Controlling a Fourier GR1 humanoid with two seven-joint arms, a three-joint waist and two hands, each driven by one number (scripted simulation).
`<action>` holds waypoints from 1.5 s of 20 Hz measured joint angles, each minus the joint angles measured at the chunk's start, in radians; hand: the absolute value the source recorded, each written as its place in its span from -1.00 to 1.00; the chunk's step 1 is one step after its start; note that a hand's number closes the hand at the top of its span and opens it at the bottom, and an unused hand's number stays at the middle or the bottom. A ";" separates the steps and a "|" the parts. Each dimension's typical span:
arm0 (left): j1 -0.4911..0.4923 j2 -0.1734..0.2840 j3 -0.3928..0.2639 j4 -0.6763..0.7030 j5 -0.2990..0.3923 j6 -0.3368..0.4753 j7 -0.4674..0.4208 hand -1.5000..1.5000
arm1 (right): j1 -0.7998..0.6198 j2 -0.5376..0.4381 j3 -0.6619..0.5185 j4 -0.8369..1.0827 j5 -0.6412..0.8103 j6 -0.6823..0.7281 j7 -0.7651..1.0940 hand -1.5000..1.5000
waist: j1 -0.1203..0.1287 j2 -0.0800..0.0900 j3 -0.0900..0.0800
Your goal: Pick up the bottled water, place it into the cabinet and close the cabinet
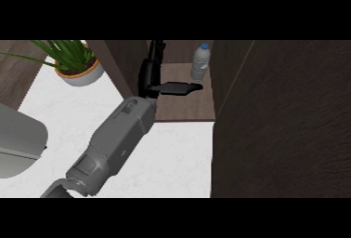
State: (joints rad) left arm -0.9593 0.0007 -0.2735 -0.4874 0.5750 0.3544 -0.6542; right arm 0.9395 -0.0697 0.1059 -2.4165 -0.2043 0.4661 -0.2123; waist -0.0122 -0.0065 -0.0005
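Observation:
The clear water bottle [201, 62] with a blue cap stands upright inside the open cabinet [184, 109], at the back right of its wooden shelf. My left hand [155, 74] is inside the cabinet, just left of the bottle, and its grey forearm comes up from the lower left. The fingers point straight up along the cabinet's left wall. One flat black part of the hand sticks out to the right and ends close to the bottle's base. Nothing is held in the hand. My right hand does not show.
A wide dark wooden panel [281, 121] fills the right side of the view, beside the cabinet opening. A potted green plant [79, 69] stands on the white counter [171, 158] at the back left. A grey rounded object [21, 144] lies at the left edge.

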 measured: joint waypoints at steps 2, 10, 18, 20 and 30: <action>0.061 0.000 -0.040 -0.076 0.020 -0.017 0.006 -1.00 | 0.003 0.001 0.005 -0.001 0.001 -0.003 0.001 -1.00 | 0.003 -0.002 0.000; 0.276 -0.001 -0.183 -0.402 0.055 -0.048 0.043 -1.00 | -0.003 0.015 0.054 -0.008 0.016 -0.034 0.017 -1.00 | 0.015 -0.003 0.000; 0.533 0.066 -0.298 -0.748 0.023 -0.050 0.106 1.00 | 0.004 -0.027 0.071 -0.015 0.049 -0.008 -0.004 -1.00 | 0.023 -0.004 0.000; 0.588 0.096 -0.310 -0.809 0.025 -0.058 0.121 1.00 | 0.008 -0.058 0.079 -0.028 0.072 0.022 -0.012 1.00 | 0.022 -0.004 0.000; 0.836 0.269 -0.292 -1.085 0.039 -0.077 0.147 -1.00 | 0.041 -0.203 0.151 -0.070 0.159 0.180 -0.047 1.00 | 0.016 -0.005 -0.001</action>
State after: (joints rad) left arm -0.1238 0.2697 -0.5656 -1.5722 0.6135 0.2777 -0.5067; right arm 0.9810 -0.2728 0.2565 -2.4864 -0.0457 0.6459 -0.2597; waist 0.0042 -0.0116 -0.0011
